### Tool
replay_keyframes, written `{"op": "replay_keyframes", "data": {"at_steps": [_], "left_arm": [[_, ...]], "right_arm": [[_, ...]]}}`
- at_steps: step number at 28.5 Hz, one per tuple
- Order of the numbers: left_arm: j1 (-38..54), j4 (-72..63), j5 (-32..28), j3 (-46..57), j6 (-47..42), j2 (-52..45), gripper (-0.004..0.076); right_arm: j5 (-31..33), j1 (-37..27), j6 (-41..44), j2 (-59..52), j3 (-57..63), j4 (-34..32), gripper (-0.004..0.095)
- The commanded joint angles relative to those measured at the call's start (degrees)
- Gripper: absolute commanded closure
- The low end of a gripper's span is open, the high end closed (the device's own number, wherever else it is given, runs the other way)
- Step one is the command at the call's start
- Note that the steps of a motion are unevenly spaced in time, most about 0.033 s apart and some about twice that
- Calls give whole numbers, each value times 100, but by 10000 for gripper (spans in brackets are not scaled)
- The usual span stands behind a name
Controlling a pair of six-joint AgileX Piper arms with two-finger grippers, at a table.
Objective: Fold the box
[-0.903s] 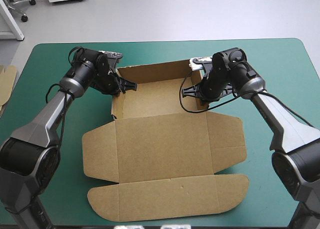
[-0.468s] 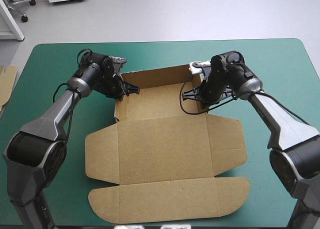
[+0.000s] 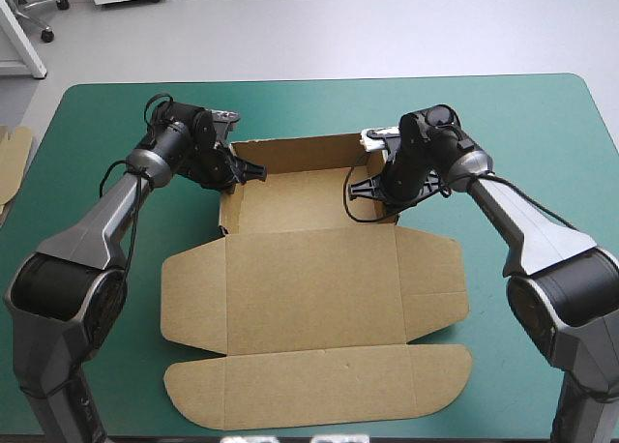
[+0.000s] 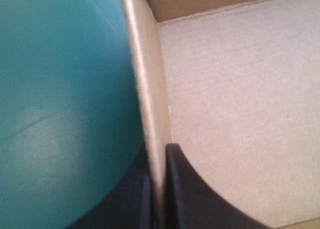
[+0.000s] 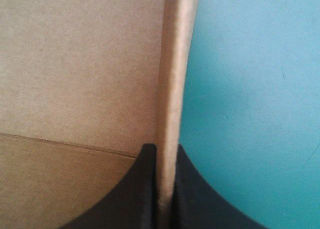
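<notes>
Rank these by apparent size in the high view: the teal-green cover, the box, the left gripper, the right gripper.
Largest: teal-green cover.
Next: the box.
Smallest: the left gripper and right gripper, each clamped on a box wall; they look alike, so I won't rank them.

Raised walls fence three sides of the brown box (image 3: 309,288), left gripper (image 3: 253,170) and right gripper (image 3: 360,184) clamped on two; its flat near panels and the teal-green cover (image 3: 542,124) lie open.

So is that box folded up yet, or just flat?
Partly. The box has far walls raised into an open tray, the left gripper and right gripper shut on a side wall each; its lid lies flat.
</notes>
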Motion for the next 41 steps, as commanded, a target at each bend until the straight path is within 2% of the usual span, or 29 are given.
{"op": "replay_keyframes", "data": {"at_steps": [1,22,25,27,29,31,35,37,38,41], "left_arm": [[63,317,-108,-86,119,-249,738],[63,283,137,-86,184,-81,738],[53,283,115,-86,423,-81,737],[53,283,104,-86,493,-81,720],[53,283,91,-86,503,-95,667],[53,261,-18,-86,503,-141,563],[53,261,-113,-99,503,-207,446],[53,272,-180,-111,503,-245,417],[53,260,-195,-156,503,-259,409],[53,201,-224,-255,503,-259,409]], "right_arm": [[214,-61,-262,-221,-157,-126,922],[227,-61,-401,-149,-157,-78,927],[189,-61,-470,-149,-169,-78,926],[201,-61,-574,-149,-197,-65,923],[245,-61,-604,-149,-307,-65,898],[260,-61,-641,-149,-485,-77,817],[260,-61,-678,-149,-614,-77,616],[260,-61,-689,-159,-627,-77,517],[260,-61,-667,-159,-627,-77,434],[260,-61,-667,-159,-627,-77,394]]}}
